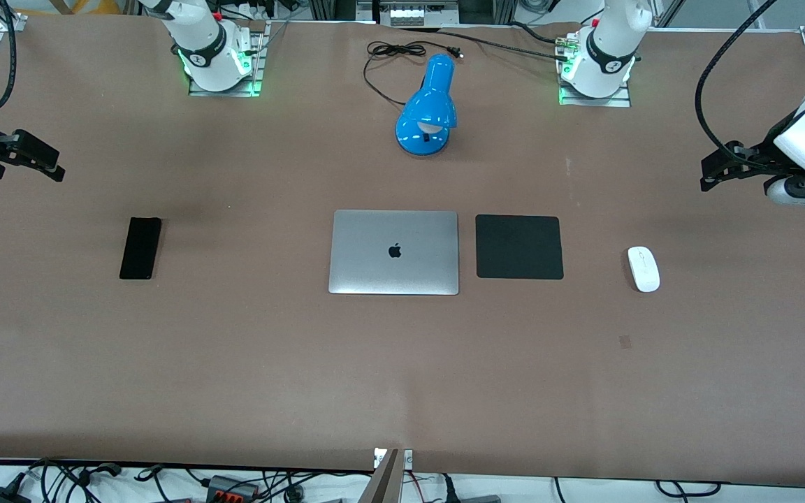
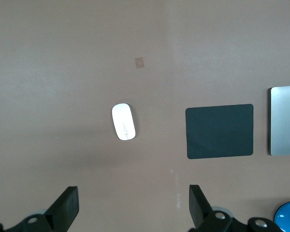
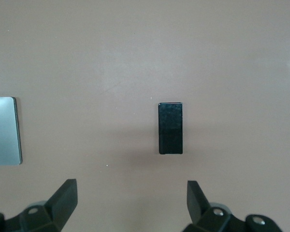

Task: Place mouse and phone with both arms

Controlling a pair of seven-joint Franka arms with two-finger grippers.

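The white oval mouse [image 1: 643, 269] lies on the table toward the left arm's end, beside the black mouse pad [image 1: 519, 246]. The black phone [image 1: 140, 248] lies flat toward the right arm's end. My left gripper [image 1: 713, 173] hangs open and empty in the air over the table's edge at the left arm's end. In the left wrist view its gripper [image 2: 134, 203] is wide open, with the mouse [image 2: 123, 122] apart from it. My right gripper [image 1: 22, 161] hangs open and empty over the table's edge at the right arm's end. In the right wrist view its gripper [image 3: 131, 198] is wide open, with the phone [image 3: 170, 128] apart from it.
A closed silver laptop [image 1: 394, 251] lies at mid-table between the phone and the mouse pad. A blue desk lamp [image 1: 429, 108] with a black cord stands farther from the front camera than the laptop, between the arm bases.
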